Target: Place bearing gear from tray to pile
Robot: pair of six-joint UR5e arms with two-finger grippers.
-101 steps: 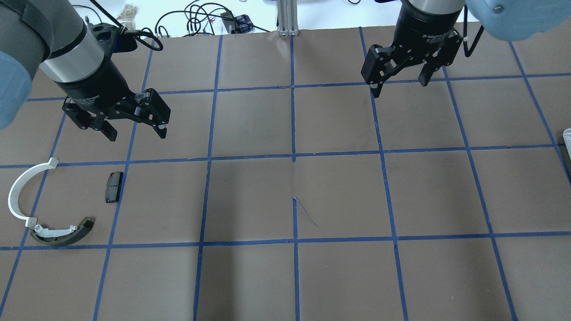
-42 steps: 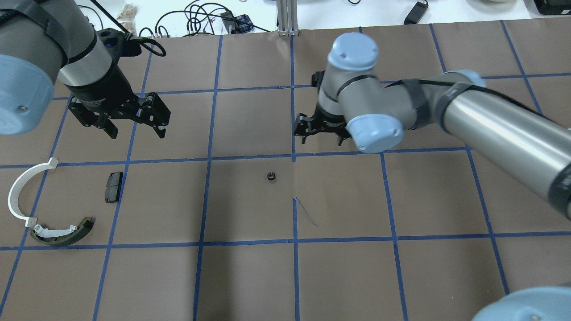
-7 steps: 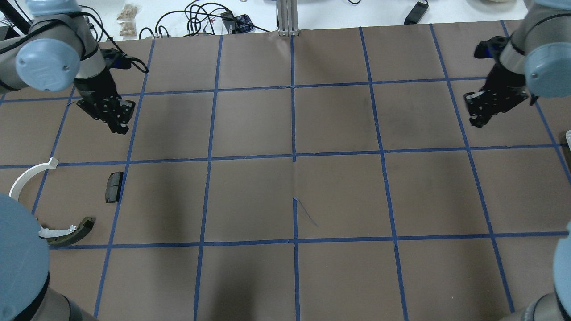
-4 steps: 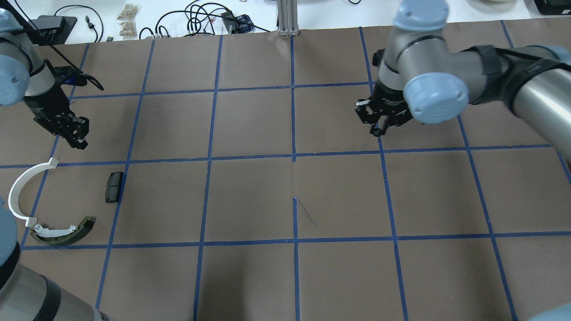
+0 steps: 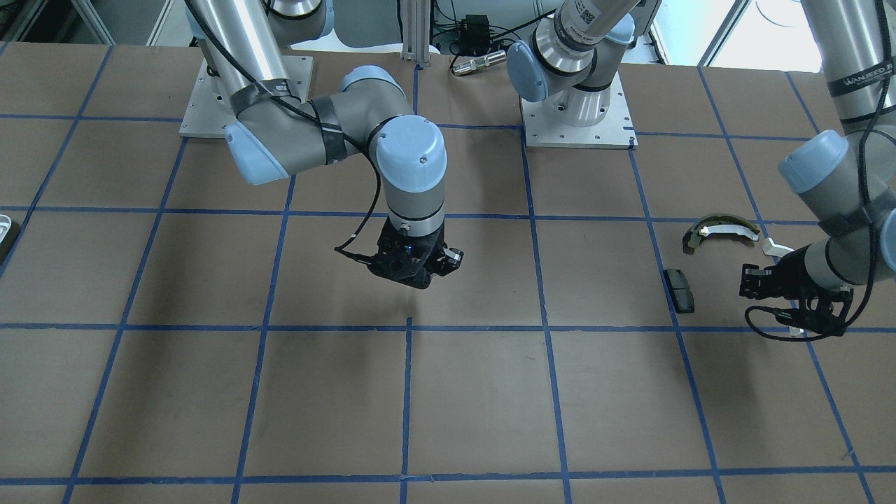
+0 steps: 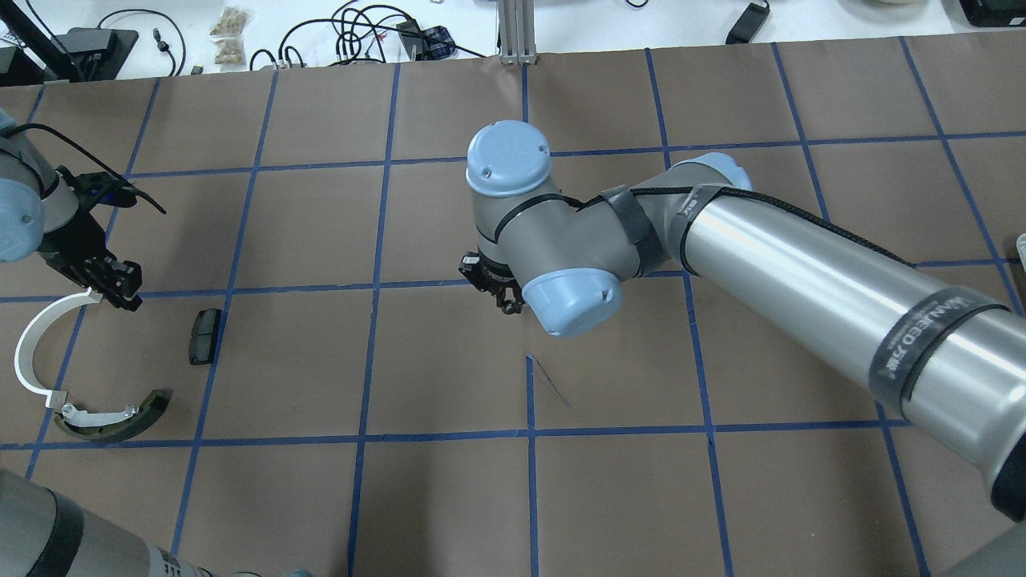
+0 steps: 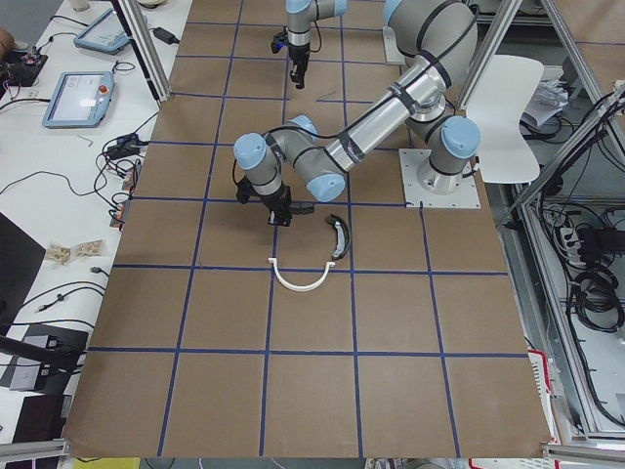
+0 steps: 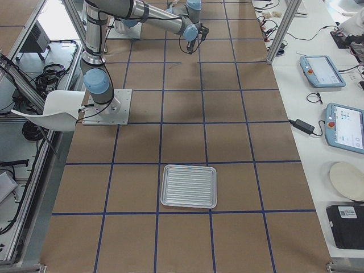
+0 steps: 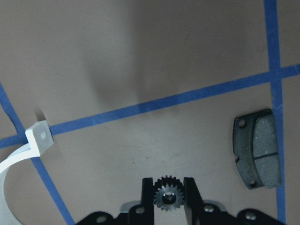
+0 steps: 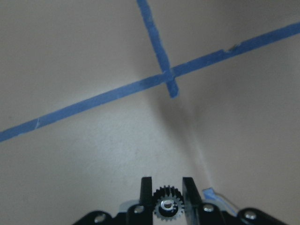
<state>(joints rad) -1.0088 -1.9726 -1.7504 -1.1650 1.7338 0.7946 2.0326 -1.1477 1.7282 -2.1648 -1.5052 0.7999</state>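
Note:
My left gripper (image 9: 168,183) is shut on a small black bearing gear (image 9: 168,198). It hovers low by the pile, at the top end of the white half-ring (image 6: 30,340), left of the black pad (image 6: 204,336). The olive shoe (image 6: 114,421) lies nearer me. My right gripper (image 10: 168,184) is shut on a second black gear (image 10: 168,205) over the table's middle, close to a tape crossing (image 10: 168,77); in the overhead view it is mostly hidden under its wrist (image 6: 553,264). The silvery tray (image 8: 189,186) lies empty at my far right.
Brown paper with a blue tape grid (image 6: 529,280) covers the table. Cables and small parts (image 6: 361,32) lie beyond the far edge. The right arm's long forearm (image 6: 842,280) spans the right half of the table above the surface.
My left gripper has come down and toward me to the half-ring's end. My right arm has swung left from the right half to the table's middle.

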